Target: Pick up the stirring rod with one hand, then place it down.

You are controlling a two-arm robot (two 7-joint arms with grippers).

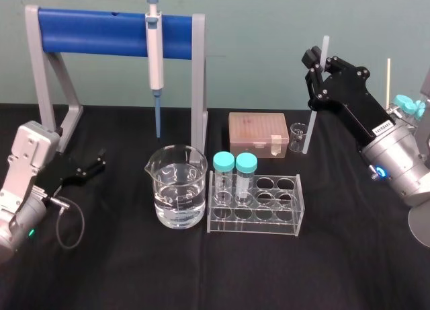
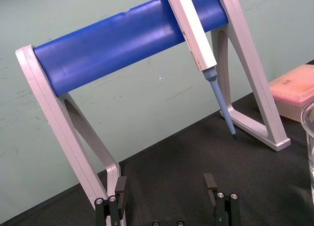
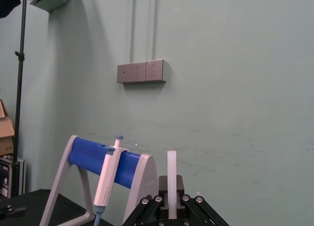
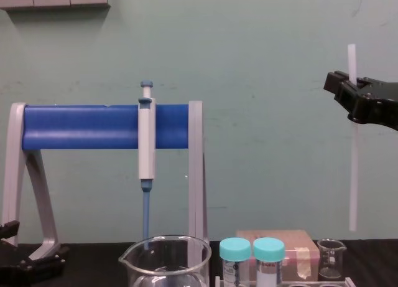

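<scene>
Holding stirring rod [image 1: 313, 112] upright, far right: right gripper [image 1: 316, 63] clamped near its top. Chest view shows rod tip above small beaker [image 4: 331, 259] rim; head view overlaps them. Left gripper [image 1: 95, 163] parked left, jaws apart.

The black, silver-screwed left claw [image 1: 99, 161] and right claw [image 1: 314, 60] have pale grey wrists; a grey cable [image 1: 70, 230] loops at lower left.

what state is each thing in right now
stirring rod: lifted, upright, clamped in right gripper
right gripper: shut on stirring rod
left gripper: open, parked low at far left
large beaker: upright, part full of clear liquid
small beaker: upright, looks empty
pipette: hanging tip-down on the blue stand
two tubes: capped, standing in the rack
pink box: lid shut
</scene>
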